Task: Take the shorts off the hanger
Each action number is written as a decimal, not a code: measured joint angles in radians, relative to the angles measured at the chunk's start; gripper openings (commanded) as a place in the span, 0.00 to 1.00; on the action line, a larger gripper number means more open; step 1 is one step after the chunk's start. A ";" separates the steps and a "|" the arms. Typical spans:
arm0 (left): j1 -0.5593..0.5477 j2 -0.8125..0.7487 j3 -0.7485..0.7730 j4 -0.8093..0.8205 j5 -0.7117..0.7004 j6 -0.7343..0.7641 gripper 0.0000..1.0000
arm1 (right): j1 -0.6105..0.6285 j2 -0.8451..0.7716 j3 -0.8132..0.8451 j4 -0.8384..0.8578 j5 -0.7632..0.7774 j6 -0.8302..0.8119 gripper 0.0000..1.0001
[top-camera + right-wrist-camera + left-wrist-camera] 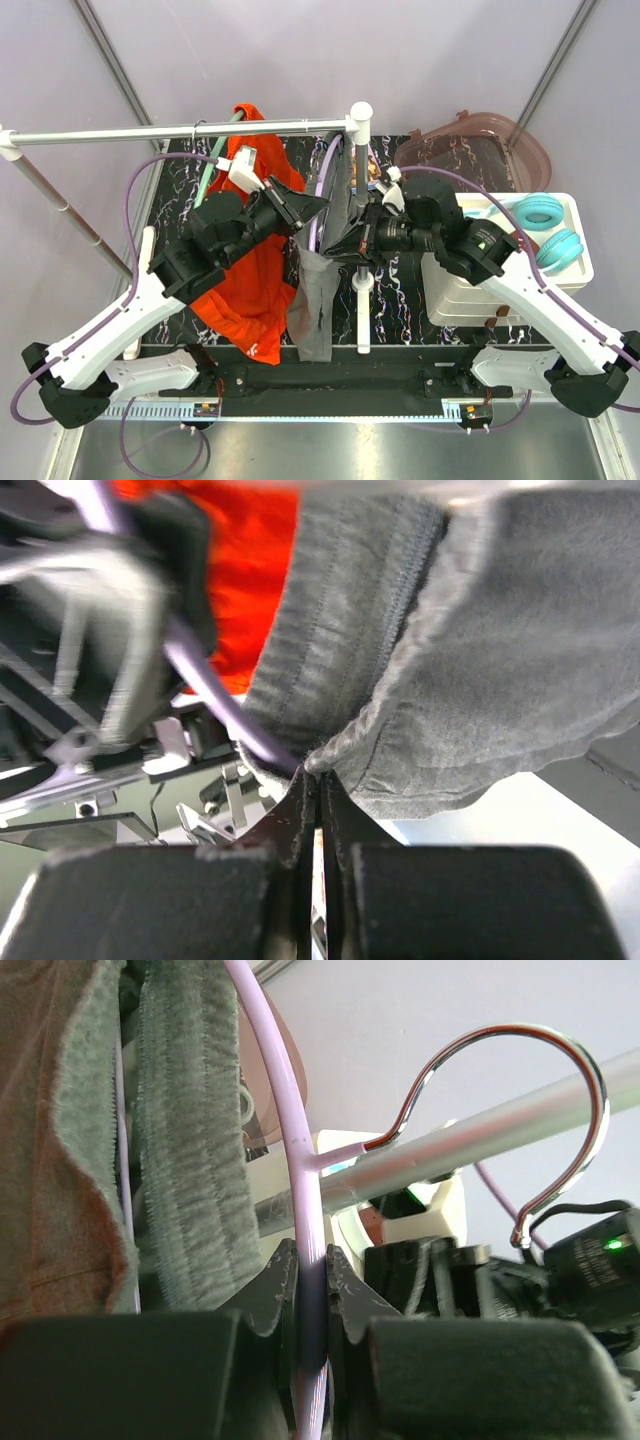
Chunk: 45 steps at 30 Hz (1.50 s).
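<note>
Left tool (312,1285) is clamped on the hanger (287,1100), steadying it above the middle of the tabletop (395,300). Right tool (318,798) pinches the grey shorts (500,650) by an edge, likely to drag them free. The orange shorts (250,290) hang nearer the left edge.

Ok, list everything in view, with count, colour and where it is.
rail: one, silver, across back
lilac hanger: one, lilac, hooked over rail
grey shorts: one, grey, on lilac hanger
orange-red shorts: one, orange-red, left of centre
green hanger: one, green, beside orange-red shorts
white tray: one, white, right side
headphones: one pair, teal, in white tray
tub: one, translucent brown, back right
table: one, black marbled, underneath
left gripper: one, black, shut on lilac hanger
right gripper: one, black, shut on grey shorts
</note>
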 measured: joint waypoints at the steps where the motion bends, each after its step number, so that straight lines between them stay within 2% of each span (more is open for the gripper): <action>1: 0.000 -0.004 -0.001 0.000 0.000 0.003 0.00 | 0.000 0.000 0.015 -0.006 0.007 0.000 0.00; 8: 0.000 -0.050 -0.039 0.001 0.036 0.024 0.00 | 0.002 0.079 0.235 -0.048 0.060 -0.029 0.00; 11: 0.000 -0.071 -0.049 0.000 0.040 0.024 0.00 | 0.003 0.124 0.311 -0.082 0.079 -0.056 0.33; 13: 0.000 -0.084 -0.051 -0.009 0.044 0.029 0.00 | 0.003 0.130 0.319 -0.093 0.093 -0.072 0.49; 16: 0.000 -0.094 -0.051 -0.043 0.054 0.040 0.00 | 0.002 0.122 0.318 -0.119 0.120 -0.102 0.57; 19: 0.000 -0.093 -0.051 -0.072 0.064 0.050 0.00 | 0.002 0.081 0.310 -0.185 0.174 -0.148 0.57; 25: 0.000 -0.079 -0.029 -0.116 0.084 0.069 0.00 | -0.011 -0.063 0.323 -0.412 0.383 -0.254 0.56; 27: 0.000 -0.071 -0.014 -0.122 0.092 0.076 0.00 | -0.078 -0.074 0.346 -0.487 0.415 -0.294 0.56; 29: 0.000 -0.064 0.004 -0.136 0.100 0.084 0.00 | -0.200 -0.066 0.367 -0.539 0.413 -0.338 0.58; 32: 0.002 -0.059 0.029 -0.165 0.108 0.093 0.00 | -0.378 -0.003 0.397 -0.587 0.394 -0.412 0.66; 35: 0.004 -0.056 0.045 -0.182 0.120 0.095 0.00 | -0.462 0.120 0.491 -0.611 0.350 -0.493 0.71; 39: 0.005 -0.045 0.057 -0.195 0.140 0.094 0.00 | -0.531 0.299 0.645 -0.591 0.274 -0.574 0.82; 45: 0.005 -0.026 0.070 -0.213 0.158 0.094 0.00 | -0.554 0.525 0.870 -0.509 0.103 -0.681 0.82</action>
